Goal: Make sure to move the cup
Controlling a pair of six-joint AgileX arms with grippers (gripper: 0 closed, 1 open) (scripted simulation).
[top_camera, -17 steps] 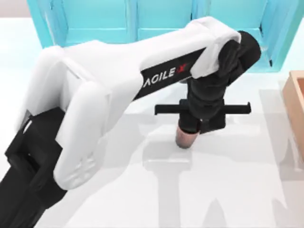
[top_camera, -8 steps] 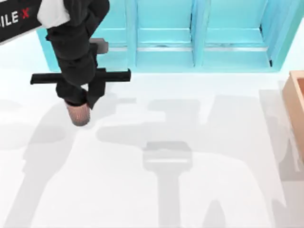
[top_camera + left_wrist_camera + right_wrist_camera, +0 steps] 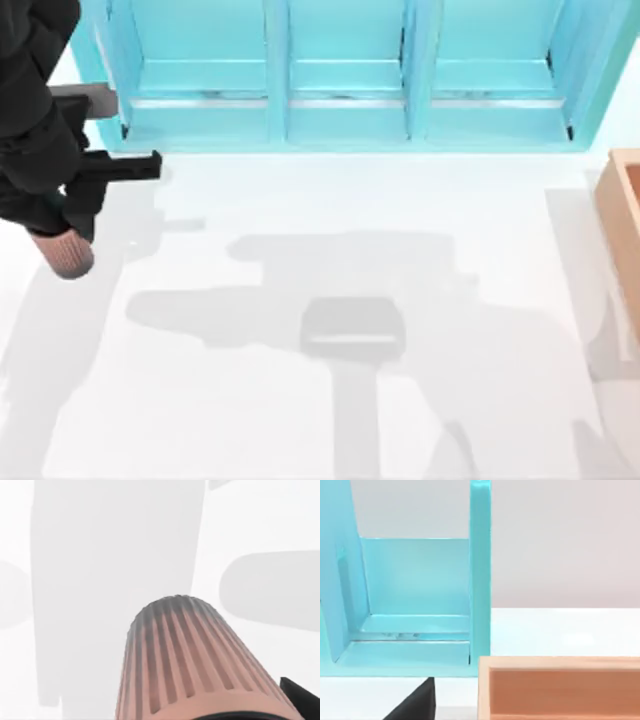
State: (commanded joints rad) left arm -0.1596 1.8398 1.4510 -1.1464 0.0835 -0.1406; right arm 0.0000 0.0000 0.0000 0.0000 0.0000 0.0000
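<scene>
Left gripper (image 3: 62, 225) at the table's (image 3: 330, 420) 9 o'clock edge, pinching the cup (image 3: 65, 252) off the surface. Lower straight down, keep it upright, release only once it's seated. Right gripper: can't tell.

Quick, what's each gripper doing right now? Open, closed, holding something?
Left gripper: closed on the cup, at the table's far left.
Right gripper: can't be told; its wrist view faces the teal shelf and a wooden box.
</scene>
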